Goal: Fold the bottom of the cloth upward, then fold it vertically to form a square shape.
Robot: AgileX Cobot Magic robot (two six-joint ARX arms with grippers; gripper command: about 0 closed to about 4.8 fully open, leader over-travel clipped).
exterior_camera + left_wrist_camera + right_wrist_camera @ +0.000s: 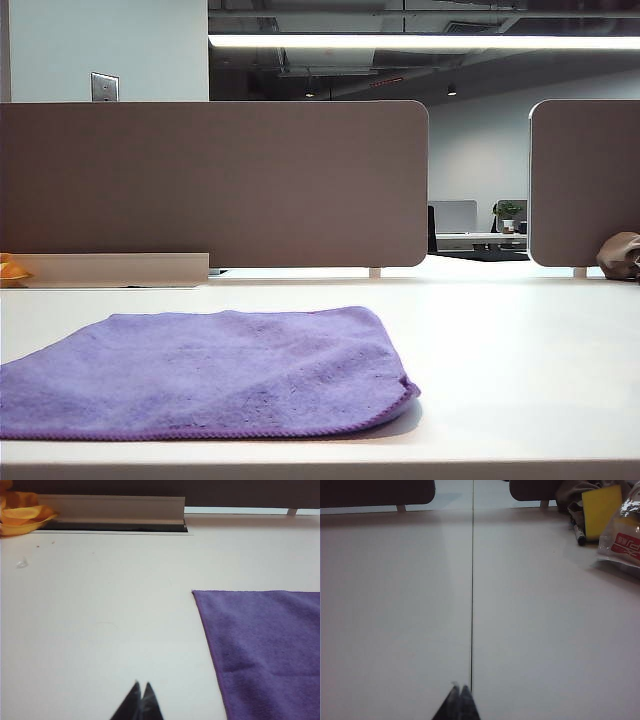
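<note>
The purple cloth point(200, 375) lies flat on the white table near the front left of the exterior view, its stitched hem running along the near edge. The left wrist view shows one corner and side of the cloth point(265, 650). My left gripper point(142, 685) is shut and holds nothing, hanging over bare table beside the cloth's edge. My right gripper point(460, 687) is shut and empty too, above a thin seam in the tabletop point(472, 595); no cloth shows in that view. Neither gripper appears in the exterior view.
Brown divider panels point(215, 185) stand along the table's far edge. An orange item point(22, 515) and a grey rail point(112, 509) sit at the far left. A brown fabric lump point(620, 256), a yellow sponge point(601, 511), a marker point(579, 534) and a plastic packet point(622, 537) lie far right.
</note>
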